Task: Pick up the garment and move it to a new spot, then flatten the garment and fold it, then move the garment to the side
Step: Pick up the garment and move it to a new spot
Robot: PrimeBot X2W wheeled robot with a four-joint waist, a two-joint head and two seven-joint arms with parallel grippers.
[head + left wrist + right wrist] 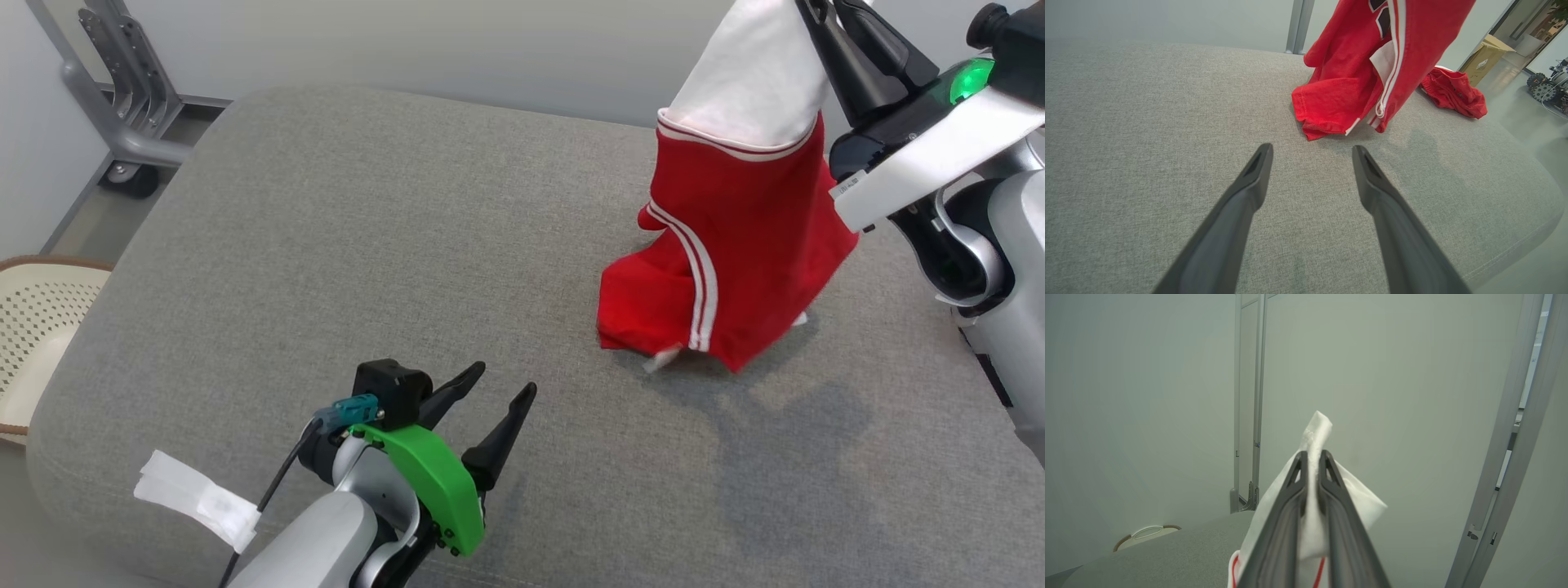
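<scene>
From the head, the right hand point(833, 33) is pinched shut on the white sleeve of the garment point(735, 245), a red jersey hanging at about 2 o'clock from the left hand point(504, 380). Its lower hem touches the grey cushion point(326, 245), so the lift is not yet clear. The left hand hovers low near 6 o'clock, fingers spread and empty, and a basket point(41, 327) sits off the cushion at 9 o'clock. The left wrist view looks between its open fingers toward the bunched hem at 12 to 1 o'clock, with a second red cloth point(1453, 92) lying further back at 2 o'clock (not the one in hand, so best left alone). The right wrist view shows the fingers closed flat on a fold of white fabric that pokes past the tips, a thin but seemingly firm hold. To move it well, I would raise the garment until the hem leaves the cushion and carry it slowly toward the open middle. I would then lower it hem first so it spreads rather than heaps, since a sleeve grip may slip if swung.
</scene>
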